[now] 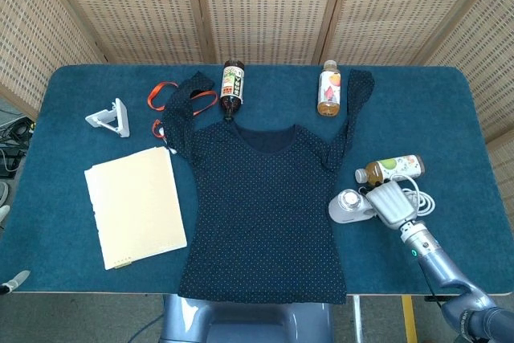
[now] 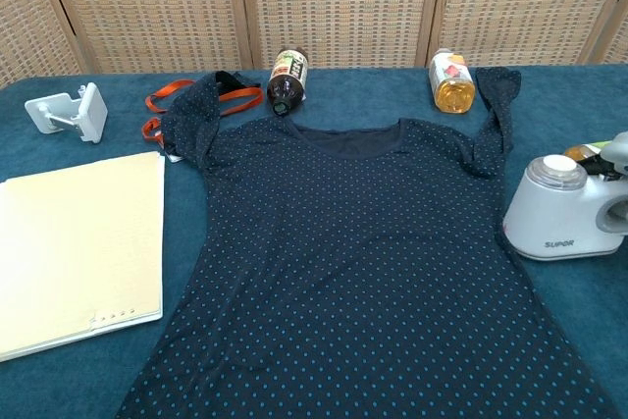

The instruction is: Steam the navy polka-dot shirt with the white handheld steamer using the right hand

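Observation:
The navy polka-dot shirt (image 1: pixel 263 198) (image 2: pixel 363 262) lies flat in the middle of the blue table, neck toward the far side. The white handheld steamer (image 1: pixel 347 206) (image 2: pixel 557 211) stands at the shirt's right edge, just below the right sleeve. My right hand (image 1: pixel 389 203) grips the steamer's handle from the right, back of the hand up; the chest view shows only a sliver of this hand (image 2: pixel 618 149) at the frame's edge. A small pale tip (image 1: pixel 8 285) shows at the lower left below the table, perhaps my left hand.
A white-capped bottle (image 1: pixel 391 168) and a white cord (image 1: pixel 422 198) lie just behind the steamer. Two more bottles (image 1: pixel 232 84) (image 1: pixel 328 91) lie beyond the shirt's shoulders. A cream folder (image 1: pixel 135 205), a white stand (image 1: pixel 111 117) and an orange strap (image 1: pixel 163 94) occupy the left side.

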You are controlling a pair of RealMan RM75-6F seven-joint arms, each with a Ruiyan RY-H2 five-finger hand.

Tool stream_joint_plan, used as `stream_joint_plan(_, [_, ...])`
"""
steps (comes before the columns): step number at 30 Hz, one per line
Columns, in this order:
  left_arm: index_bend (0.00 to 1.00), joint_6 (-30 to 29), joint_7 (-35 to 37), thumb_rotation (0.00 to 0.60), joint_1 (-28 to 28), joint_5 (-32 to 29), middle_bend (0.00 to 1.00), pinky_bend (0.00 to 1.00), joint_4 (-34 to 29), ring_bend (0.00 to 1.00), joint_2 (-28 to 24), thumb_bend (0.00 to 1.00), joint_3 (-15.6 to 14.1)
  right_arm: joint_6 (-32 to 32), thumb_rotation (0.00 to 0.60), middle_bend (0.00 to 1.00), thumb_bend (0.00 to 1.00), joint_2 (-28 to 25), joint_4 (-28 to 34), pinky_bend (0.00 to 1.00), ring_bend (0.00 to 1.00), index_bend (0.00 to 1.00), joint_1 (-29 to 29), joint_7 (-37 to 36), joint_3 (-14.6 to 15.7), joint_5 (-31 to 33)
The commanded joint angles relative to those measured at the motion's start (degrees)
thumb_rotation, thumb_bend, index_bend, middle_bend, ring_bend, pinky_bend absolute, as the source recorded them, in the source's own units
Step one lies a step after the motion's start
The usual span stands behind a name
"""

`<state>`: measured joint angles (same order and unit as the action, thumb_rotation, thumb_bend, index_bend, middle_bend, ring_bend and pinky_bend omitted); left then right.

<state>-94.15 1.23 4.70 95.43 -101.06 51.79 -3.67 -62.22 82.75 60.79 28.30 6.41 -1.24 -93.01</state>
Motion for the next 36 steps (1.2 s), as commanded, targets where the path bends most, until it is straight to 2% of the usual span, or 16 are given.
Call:
stream_joint_plan(1, [0.0,0.1,0.0,0.6,-0.1,0.0,0.0,0.0,0.0,0.0,0.0,0.0,0.0,-5.2,0.6,0.69,1.0,0.1,-2.2,0.85,0.69,0.85,-0.4,-3.9,-0.5,-1.6])
stream_joint_plan(8, [0.0,0.5,0.2,0.6,-0.3,-0.3,0.0,0.0,0.0,0.0,-0.1,0.0,0.1,-10.5,0.6,0.7,1.0,-2.7,-3.4,0.92,0.71,0.86,0.8,-8.6,-2.7,-2.5])
stream_joint_plan(15, [0.0,1.8,0.9,0.6,-0.9,-1.2,0.0,0.0,0.1,0.0,-0.3,0.0,0.4,-13.6,0.6,0.7,1.0,-7.9,1.0,0.93,0.71,0.86,3.9,-8.1,-6.3,-3.5])
stream_joint_plan(23, [0.0,4.6,0.9,0.6,-2.4,-3.8,0.0,0.0,-0.3,0.0,-0.3,0.0,1.2,-7.4,0.6,0.7,1.0,-11.2,8.8,0.93,0.71,0.86,9.9,-1.3,-10.1,-1.3])
stream_joint_plan(29, [0.0,6.1,1.0,0.6,-3.1,-5.1,0.0,0.0,-0.4,0.0,-0.3,0.0,1.7,-1.5,0.6,0.7,1.0,-8.3,12.7,0.94,0.71,0.86,14.5,3.6,-10.3,-0.6])
stream_joint_plan(36, [0.0,7.7,0.9,0.6,-4.1,-6.8,0.0,0.0,-0.5,0.0,-0.3,0.0,2.2,4.0,0.6,0.72,1.0,0.7,9.9,0.94,0.71,0.88,19.4,7.1,-8.1,-1.8])
